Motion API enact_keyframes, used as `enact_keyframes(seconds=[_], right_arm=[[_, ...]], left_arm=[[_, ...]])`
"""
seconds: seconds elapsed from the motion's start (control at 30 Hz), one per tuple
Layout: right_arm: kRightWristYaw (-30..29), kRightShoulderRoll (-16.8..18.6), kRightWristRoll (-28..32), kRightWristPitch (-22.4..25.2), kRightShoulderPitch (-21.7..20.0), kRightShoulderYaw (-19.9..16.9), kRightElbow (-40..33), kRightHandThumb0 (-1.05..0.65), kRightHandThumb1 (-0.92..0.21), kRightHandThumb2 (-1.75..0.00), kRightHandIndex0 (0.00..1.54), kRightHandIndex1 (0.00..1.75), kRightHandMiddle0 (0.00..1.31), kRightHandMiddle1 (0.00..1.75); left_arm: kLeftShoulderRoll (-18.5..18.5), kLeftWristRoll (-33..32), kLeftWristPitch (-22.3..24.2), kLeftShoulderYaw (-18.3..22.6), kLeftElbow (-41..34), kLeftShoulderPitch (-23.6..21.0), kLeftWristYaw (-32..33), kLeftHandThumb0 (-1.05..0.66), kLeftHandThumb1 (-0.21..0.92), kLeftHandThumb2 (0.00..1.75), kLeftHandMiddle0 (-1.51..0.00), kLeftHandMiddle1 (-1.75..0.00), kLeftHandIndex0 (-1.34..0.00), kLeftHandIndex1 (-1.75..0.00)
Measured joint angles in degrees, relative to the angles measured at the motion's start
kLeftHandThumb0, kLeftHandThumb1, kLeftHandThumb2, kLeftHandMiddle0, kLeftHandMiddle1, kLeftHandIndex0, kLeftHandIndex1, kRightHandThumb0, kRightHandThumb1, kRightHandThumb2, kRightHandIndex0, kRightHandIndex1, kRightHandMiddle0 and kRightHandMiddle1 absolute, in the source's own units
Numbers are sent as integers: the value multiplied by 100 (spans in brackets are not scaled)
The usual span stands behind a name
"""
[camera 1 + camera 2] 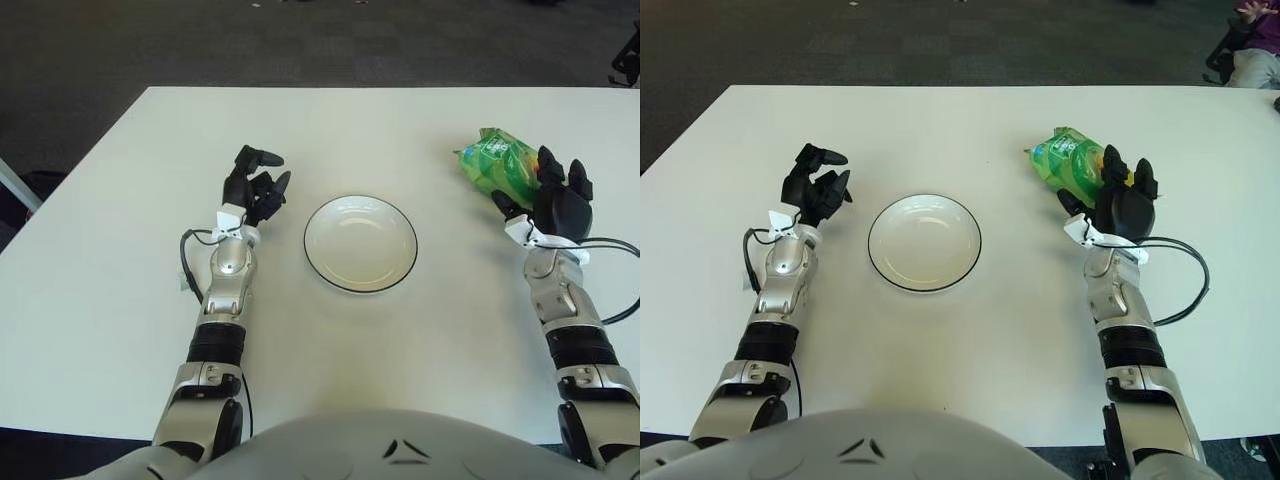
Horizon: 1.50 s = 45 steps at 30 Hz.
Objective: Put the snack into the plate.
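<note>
A green snack bag [493, 162] lies on the white table [120, 250], right of a white plate [360, 243] with a dark rim that holds nothing. My right hand [532, 182] is at the bag's near right end. Its fingers are spread, with the thumb on the bag's near side and the other fingers at its right end. The bag still lies flat on the table. My left hand [262, 172] shows just left of the plate, fingers loosely bent and holding nothing.
Black cables run by both wrists on the table [1185, 290]. Dark floor lies beyond the table's far edge. A person's legs and a chair [1245, 50] show at the far right corner.
</note>
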Motion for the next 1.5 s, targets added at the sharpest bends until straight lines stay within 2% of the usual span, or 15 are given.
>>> enact_keyframes(seconds=[0.13, 0.27, 0.87, 0.93, 1.03, 1.07, 1.13, 1.17, 1.2, 1.23, 1.27, 1.33, 1.43, 1.47, 1.5], right_arm=[[-245, -71, 30, -303, -292, 67, 882, -102, -92, -75, 0, 0, 15, 0], [-369, -180, 23, -364, -514, 195, 1547, -103, -92, -76, 0, 0, 15, 0], [-267, -478, 203, -494, -1025, 534, 2330, -104, -92, -74, 0, 0, 15, 0], [-223, -516, 203, -502, -1099, 591, 2421, -102, -92, -71, 0, 0, 23, 4], [-212, -570, 196, -515, -1215, 680, 2598, -89, -92, -56, 6, 1, 43, 10], [-221, -587, 194, -519, -1252, 702, 2656, -87, -92, -54, 7, 1, 45, 11], [-373, -616, 139, -505, -1352, 798, 2852, -64, -92, -30, 34, 4, 61, 23], [-525, -617, 98, -471, -1412, 852, 2972, -58, -92, -27, 40, 9, 61, 44], [-693, -612, 39, -431, -1478, 905, 3102, -50, -92, -23, 45, 24, 59, 77], [-868, -604, -8, -391, -1531, 948, 3231, -46, -92, -20, 44, 43, 59, 96], [-1043, -593, -24, -368, -1592, 990, 3358, -44, -92, -19, 44, 52, 59, 104], [-1341, -572, -27, -379, -1684, 1042, 3572, -40, -92, -15, 35, 98, 61, 119], [-1732, -563, -5, -535, -1756, 1085, 3851, -38, -92, -14, 25, 139, 61, 127], [-1835, -562, 7, -604, -1770, 1102, 3931, -38, -92, -14, 23, 144, 60, 129], [-1915, -561, 15, -665, -1779, 1116, 3989, -24, -91, -21, 24, 148, 59, 129]], left_arm=[[0, 1, -20, 5, 12, 2, 2, -36, 92, 24, -97, -175, -50, -144], [-4, 9, -40, 7, 36, 2, 10, -36, 92, 24, -97, -175, -50, -144], [-65, 73, -161, -2, 69, 1, 122, -36, 92, 23, -97, -175, -51, -143], [-65, 77, -185, -1, 74, 2, 128, -36, 92, 23, -97, -175, -51, -143], [-65, 79, -209, -3, 83, 2, 141, -36, 92, 23, -97, -175, -51, -143], [-66, 81, -213, -3, 84, 2, 143, -36, 92, 23, -97, -175, -51, -143], [-66, 84, -215, -3, 87, 3, 150, -36, 92, 23, -98, -175, -51, -143], [-66, 87, -216, -3, 87, 4, 158, -36, 92, 23, -98, -175, -51, -143], [-67, 91, -217, -4, 87, 4, 164, -36, 92, 23, -98, -175, -51, -143], [-68, 96, -220, -7, 87, 4, 167, -36, 92, 23, -98, -175, -51, -143], [-69, 98, -222, -7, 87, 4, 169, -36, 92, 23, -98, -175, -51, -143], [-69, 101, -223, -7, 87, 5, 173, -36, 92, 23, -98, -175, -51, -143], [-68, 107, -225, -6, 87, 5, 180, -36, 92, 23, -98, -175, -51, -143], [-68, 108, -226, -6, 87, 5, 183, -36, 92, 23, -98, -175, -51, -143], [-68, 108, -226, -6, 87, 5, 186, -36, 92, 23, -98, -175, -51, -143]])
